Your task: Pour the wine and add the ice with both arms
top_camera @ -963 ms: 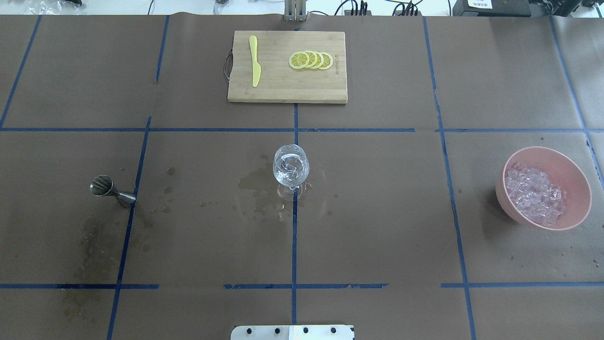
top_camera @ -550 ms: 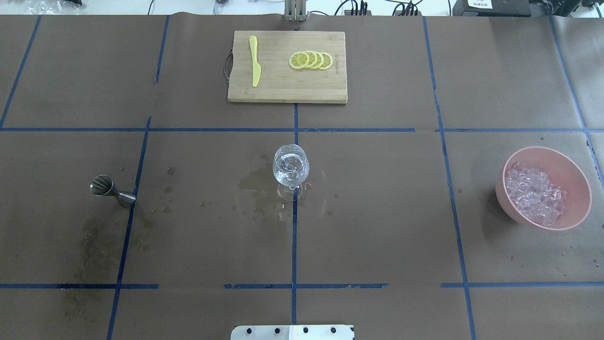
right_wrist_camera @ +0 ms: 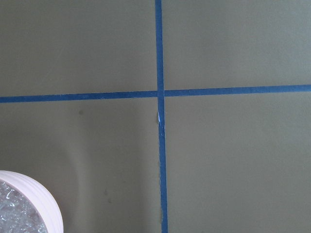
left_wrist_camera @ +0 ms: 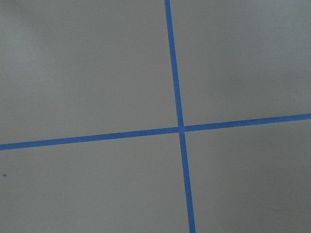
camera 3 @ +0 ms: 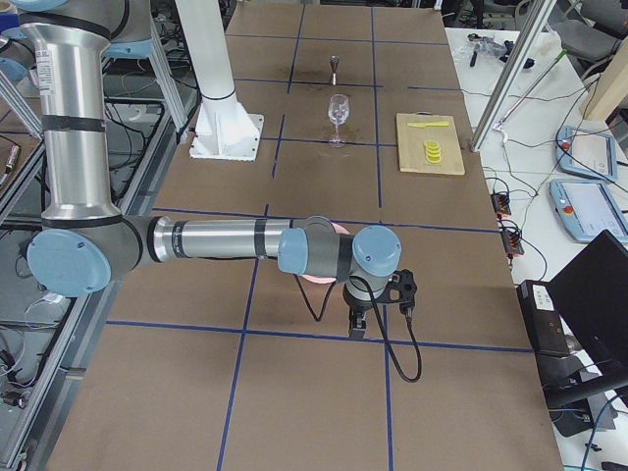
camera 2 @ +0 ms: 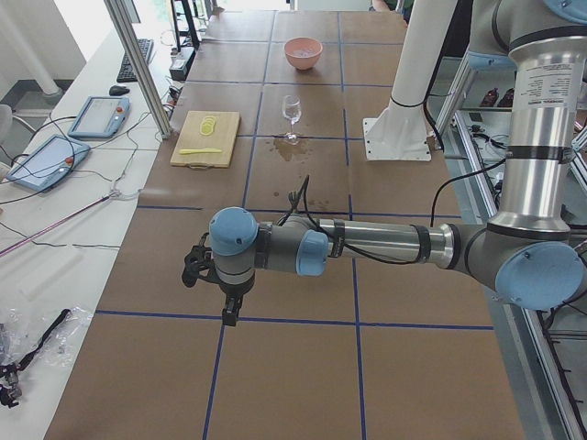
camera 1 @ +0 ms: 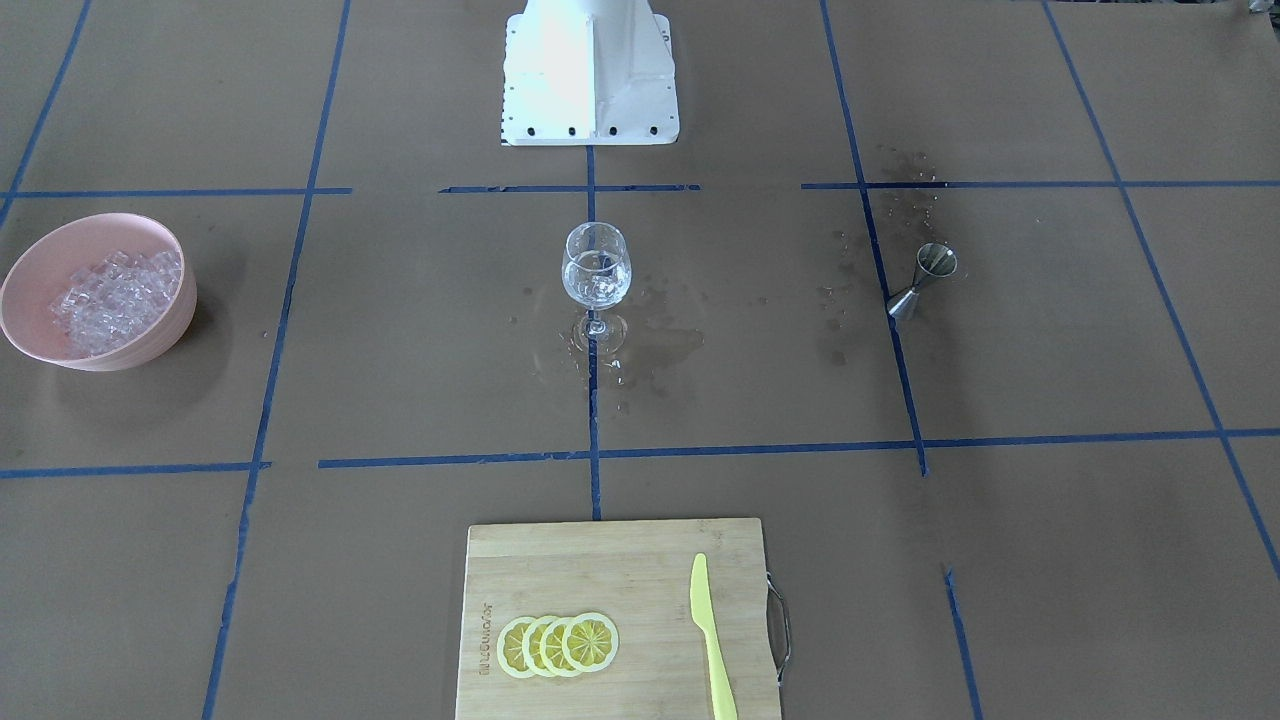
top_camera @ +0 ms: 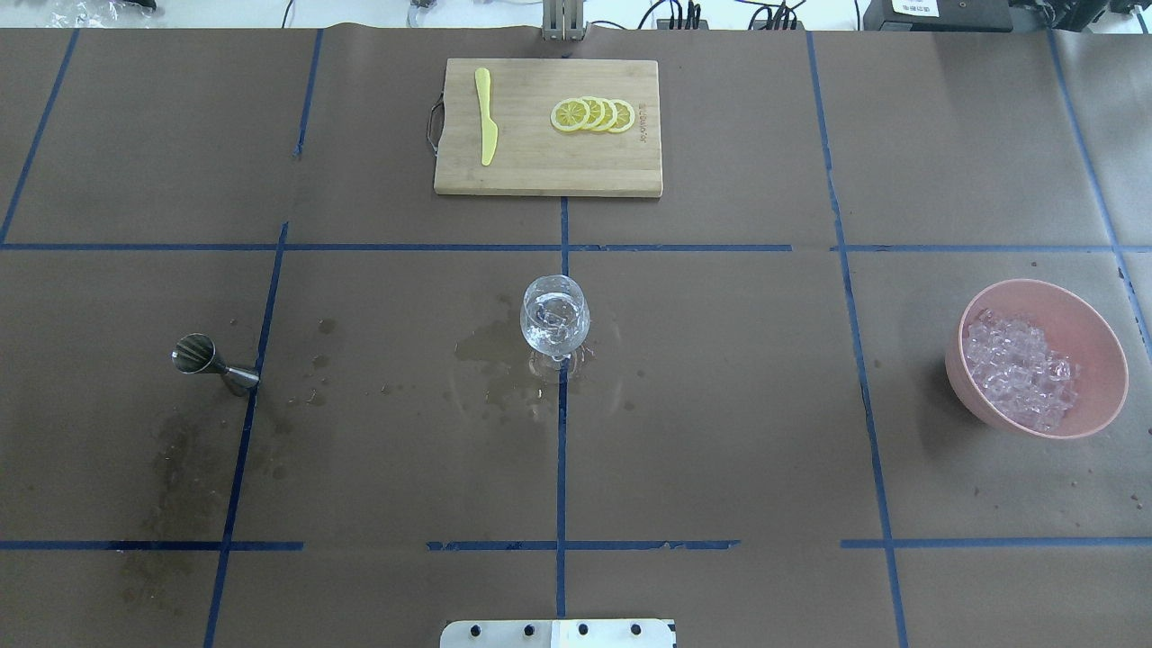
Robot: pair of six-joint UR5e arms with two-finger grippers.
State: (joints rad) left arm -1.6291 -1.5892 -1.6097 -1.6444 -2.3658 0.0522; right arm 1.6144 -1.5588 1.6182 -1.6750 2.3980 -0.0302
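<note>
A wine glass [top_camera: 555,317] stands at the table's middle, also in the front view [camera 1: 596,265]. It holds a few ice cubes and a little clear wine [camera 1: 596,287]. A pink bowl [top_camera: 1102,360] full of ice [top_camera: 1017,369] sits at the right. A steel jigger [top_camera: 211,363] stands at the left. Both arms are outside the overhead and front views. My left gripper [camera 2: 229,310] hangs over bare table far from the glass, and so does my right gripper [camera 3: 357,322] near the bowl. I cannot tell whether either is open or shut.
A wooden cutting board [top_camera: 547,171] with lemon slices [top_camera: 594,115] and a yellow knife [top_camera: 486,115] lies at the back centre. Wet stains [top_camera: 490,346] spread around the glass and near the jigger. The white base block [camera 1: 590,70] stands at the robot's edge.
</note>
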